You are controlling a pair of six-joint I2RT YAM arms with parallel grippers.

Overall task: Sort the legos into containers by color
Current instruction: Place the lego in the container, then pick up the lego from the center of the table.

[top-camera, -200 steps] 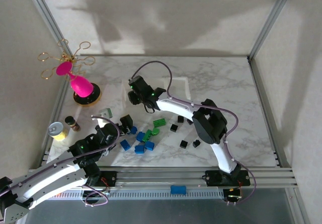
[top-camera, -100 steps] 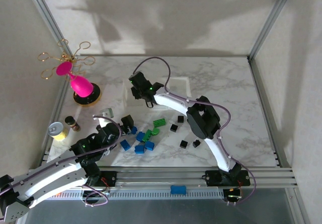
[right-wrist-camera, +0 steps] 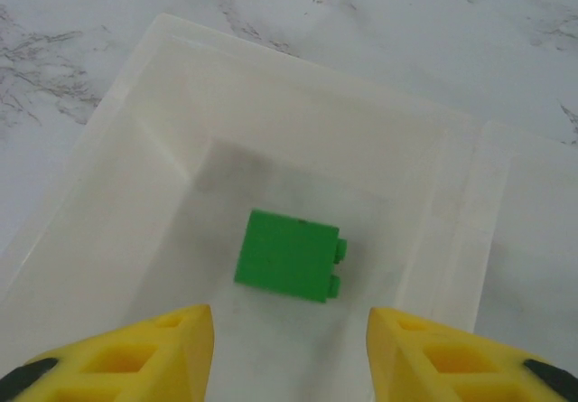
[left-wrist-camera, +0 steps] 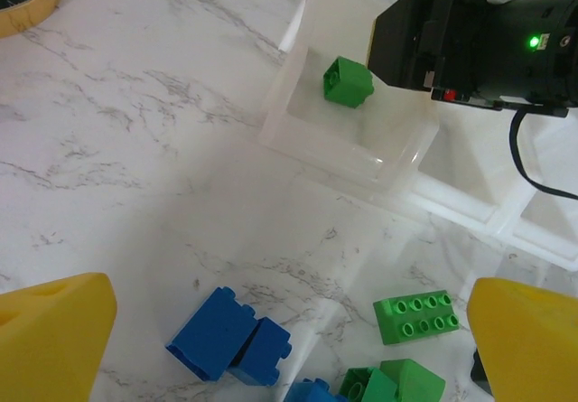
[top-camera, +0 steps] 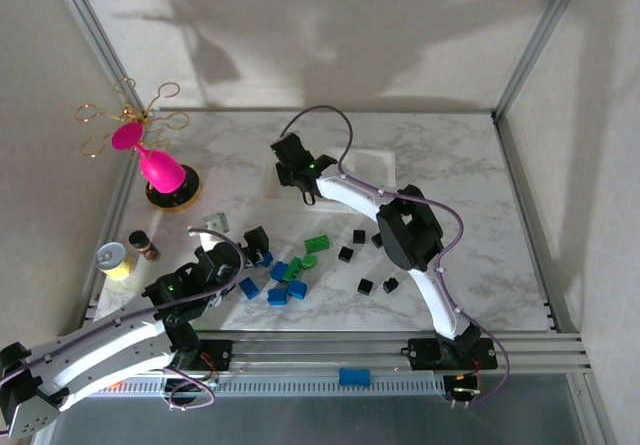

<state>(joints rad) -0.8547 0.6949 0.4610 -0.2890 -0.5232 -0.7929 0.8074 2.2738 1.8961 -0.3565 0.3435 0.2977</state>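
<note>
Marble table (top-camera: pixel 470 225) bears scattered legos (top-camera: pixel 297 289) and joined containers (top-camera: pixel 362 169).

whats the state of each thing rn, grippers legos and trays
left gripper, open, empty, above the loose legos
right gripper, open, empty, over the end tray
green brick, lying free on the end tray's floor
end tray, upright, holds that one green brick
loose legos, blue, green and black, unsorted on the table

A robot lab cell: white panels (top-camera: pixel 350 35) in an aluminium frame (top-camera: pixel 536 45) enclose a marble-print table (top-camera: pixel 460 175), with left arm (top-camera: pixel 100 350) and right arm (top-camera: pixel 437 293) bolted to a rail (top-camera: pixel 330 349).
</note>
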